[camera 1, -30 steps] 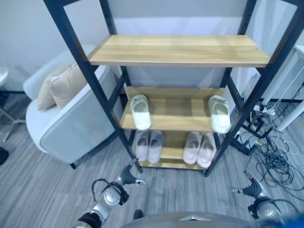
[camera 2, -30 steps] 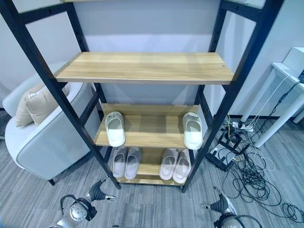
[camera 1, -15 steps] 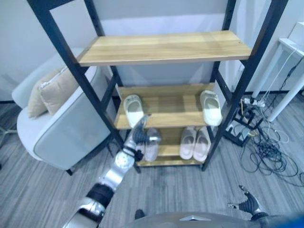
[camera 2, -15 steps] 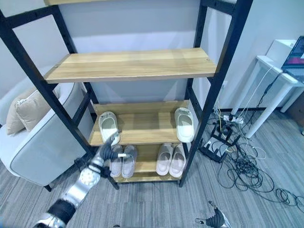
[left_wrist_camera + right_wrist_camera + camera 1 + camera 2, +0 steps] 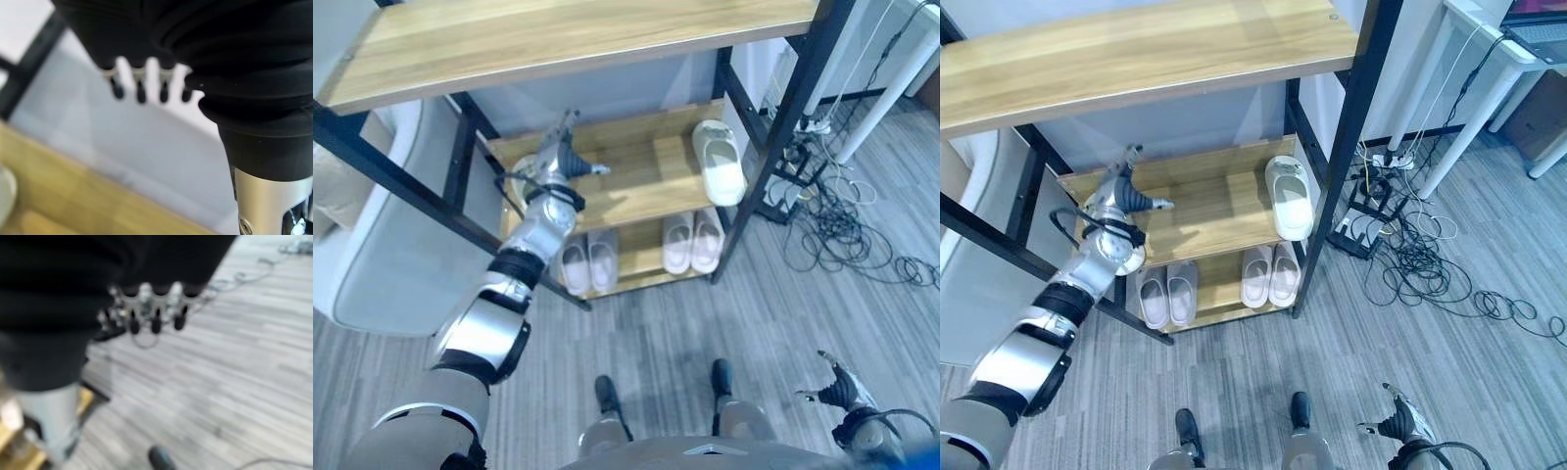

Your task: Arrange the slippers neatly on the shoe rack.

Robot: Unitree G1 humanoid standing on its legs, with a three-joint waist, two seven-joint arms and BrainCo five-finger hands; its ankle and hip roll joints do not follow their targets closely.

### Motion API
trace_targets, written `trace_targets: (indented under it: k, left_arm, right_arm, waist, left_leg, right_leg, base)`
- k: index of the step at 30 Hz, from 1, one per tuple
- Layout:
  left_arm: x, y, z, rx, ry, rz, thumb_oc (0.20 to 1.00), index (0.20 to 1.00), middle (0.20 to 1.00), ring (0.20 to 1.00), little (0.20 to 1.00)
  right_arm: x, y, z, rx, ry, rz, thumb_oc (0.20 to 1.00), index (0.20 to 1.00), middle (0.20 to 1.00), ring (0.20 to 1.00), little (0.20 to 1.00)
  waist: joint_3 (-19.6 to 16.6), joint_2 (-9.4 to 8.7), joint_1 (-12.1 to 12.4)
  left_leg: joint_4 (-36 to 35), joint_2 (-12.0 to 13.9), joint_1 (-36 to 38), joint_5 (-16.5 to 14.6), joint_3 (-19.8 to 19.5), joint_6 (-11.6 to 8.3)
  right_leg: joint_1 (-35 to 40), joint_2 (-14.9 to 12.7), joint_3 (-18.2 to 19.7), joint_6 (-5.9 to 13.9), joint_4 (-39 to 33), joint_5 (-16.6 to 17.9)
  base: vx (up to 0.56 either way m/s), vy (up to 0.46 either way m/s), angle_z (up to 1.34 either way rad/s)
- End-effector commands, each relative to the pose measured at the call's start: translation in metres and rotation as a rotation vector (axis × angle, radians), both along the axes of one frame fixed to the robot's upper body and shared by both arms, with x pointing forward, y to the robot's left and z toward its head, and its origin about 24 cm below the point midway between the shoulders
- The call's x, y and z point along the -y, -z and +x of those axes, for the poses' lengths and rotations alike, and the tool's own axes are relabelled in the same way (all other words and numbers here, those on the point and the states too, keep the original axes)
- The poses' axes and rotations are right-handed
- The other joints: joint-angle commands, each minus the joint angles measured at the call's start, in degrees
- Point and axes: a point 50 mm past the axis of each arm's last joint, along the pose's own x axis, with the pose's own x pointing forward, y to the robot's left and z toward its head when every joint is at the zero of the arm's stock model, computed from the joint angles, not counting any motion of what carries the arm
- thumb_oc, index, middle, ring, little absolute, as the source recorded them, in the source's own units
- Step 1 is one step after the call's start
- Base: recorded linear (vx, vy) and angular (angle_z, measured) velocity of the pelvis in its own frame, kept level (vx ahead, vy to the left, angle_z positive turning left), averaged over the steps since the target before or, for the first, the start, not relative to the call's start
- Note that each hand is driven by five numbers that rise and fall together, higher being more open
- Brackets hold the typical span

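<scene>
Left eye view: smooth rounded white slipper [image 5: 718, 163] on wood-grain shelf [image 5: 646, 186].

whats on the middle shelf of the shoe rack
One white slipper lies at the right end of the middle shelf. At the left end the left hand is open over a second pale slipper, mostly covered by it.

**Room on the middle shelf**

I see the middle shelf [image 5: 636, 186] bare at frame centre, between my left hand [image 5: 556, 162] and the white slipper [image 5: 718, 162] at upper right. The black posts [image 5: 803, 93] and the top shelf [image 5: 558, 39] limit entry.
</scene>
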Motion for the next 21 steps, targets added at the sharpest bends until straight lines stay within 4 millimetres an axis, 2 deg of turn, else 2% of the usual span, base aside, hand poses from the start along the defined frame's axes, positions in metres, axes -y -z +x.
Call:
trace_targets:
  k: [1, 3, 4, 8, 11, 13, 15, 18, 21]
  left_arm:
    - [-0.039, -0.065, 0.004, 0.171, -0.156, 0.115, 1.000, 1.000, 1.000, 1.000, 1.000]
    - [-0.059, -0.084, 0.001, 0.200, -0.236, 0.172, 1.000, 1.000, 1.000, 1.000, 1.000]
    - [-0.069, -0.087, 0.000, 0.193, -0.276, 0.183, 1.000, 1.000, 1.000, 1.000, 1.000]
    - [-0.078, -0.082, -0.005, 0.182, -0.312, 0.243, 1.000, 1.000, 1.000, 1.000, 1.000]
    - [-0.087, -0.083, -0.011, 0.202, -0.322, 0.251, 1.000, 1.000, 1.000, 1.000, 1.000]
    - [-0.083, -0.082, -0.013, 0.228, -0.295, 0.241, 1.000, 1.000, 1.000, 1.000, 1.000]
    - [-0.080, -0.077, -0.014, 0.229, -0.282, 0.248, 1.000, 1.000, 1.000, 1.000, 1.000]
    - [-0.080, -0.056, -0.015, 0.181, -0.284, 0.241, 1.000, 1.000, 1.000, 1.000, 1.000]
    - [-0.083, -0.045, -0.013, 0.132, -0.311, 0.235, 1.000, 1.000, 1.000, 1.000, 1.000]
  right_arm:
    - [-0.010, -0.012, 0.026, 0.116, -0.043, 0.001, 1.000, 1.000, 1.000, 1.000, 1.000]
    - [-0.018, -0.006, 0.024, 0.107, -0.040, 0.027, 1.000, 1.000, 1.000, 1.000, 1.000]
    - [-0.023, -0.003, 0.022, 0.100, -0.037, 0.044, 1.000, 1.000, 1.000, 1.000, 1.000]
    - [-0.032, -0.002, 0.026, 0.119, -0.057, 0.076, 1.000, 1.000, 1.000, 1.000, 1.000]
    - [-0.036, -0.010, 0.034, 0.161, -0.102, 0.084, 1.000, 1.000, 1.000, 1.000, 1.000]
    - [-0.040, -0.013, 0.038, 0.181, -0.110, 0.101, 1.000, 1.000, 1.000, 1.000, 1.000]
    - [-0.043, -0.015, 0.042, 0.201, -0.112, 0.111, 1.000, 1.000, 1.000, 1.000, 1.000]
    - [-0.049, -0.024, 0.049, 0.251, -0.150, 0.125, 1.000, 1.000, 1.000, 1.000, 1.000]
    - [-0.046, -0.021, 0.052, 0.241, -0.137, 0.115, 1.000, 1.000, 1.000, 1.000, 1.000]
  waist:
    - [2.53, -1.78, 1.00]
    - [2.87, -2.33, 1.26]
    - [3.20, -2.75, 1.35]
    - [4.19, -3.13, 2.22]
    - [5.07, -3.42, 2.95]
    - [5.06, -3.57, 3.23]
    - [5.01, -3.70, 3.36]
    - [5.20, -4.48, 3.60]
    - [5.38, -4.76, 3.48]
  left_leg:
    - [0.82, -1.09, -2.28, -0.18, -1.74, -1.53]
    - [0.82, -0.70, -3.48, 0.08, -1.71, -1.48]
    - [0.82, -0.61, -4.01, 0.11, -1.75, -1.41]
    - [0.82, -0.69, -4.46, 0.12, -2.37, -1.31]
    - [0.82, -0.68, -5.21, 0.31, -3.23, -1.36]
    - [0.82, -0.71, -5.26, 0.17, -3.55, -1.33]
    - [0.82, -0.70, -5.19, 0.12, -3.69, -1.32]
    - [0.82, -0.68, -5.49, 0.03, -3.76, -1.42]
    - [0.82, -0.66, -6.11, 0.12, -3.72, -1.50]
  right_leg:
    - [-2.54, -3.50, -1.35, 4.35, 2.21, -4.91]
    - [-3.75, -3.41, -1.31, 4.56, 2.07, -4.32]
    - [-4.40, -3.47, -1.26, 4.60, 1.99, -4.15]
    - [-4.75, -3.81, -1.71, 4.55, 2.26, -4.23]
    - [-4.73, -3.90, -2.51, 4.61, 2.41, -4.31]
    - [-4.52, -3.86, -2.67, 4.49, 2.38, -4.48]
    - [-4.42, -3.83, -2.79, 4.41, 2.48, -4.58]
    - [-4.61, -3.67, -2.89, 4.31, 2.56, -4.57]
    - [-5.31, -3.56, -2.76, 4.35, 2.45, -4.24]
  base:
    - [-0.03, -0.036, -0.12]
    - [-0.02, -0.039, -0.17]
    - [-0.02, -0.025, -0.16]
    - [-0.01, -0.003, -0.01]
    - [-0.02, -0.008, 0.12]
    - [0.01, -0.014, 0.18]
    - [0.01, -0.005, 0.08]
    - [0.00, 0.000, 0.00]
    - [0.00, 0.000, 0.00]
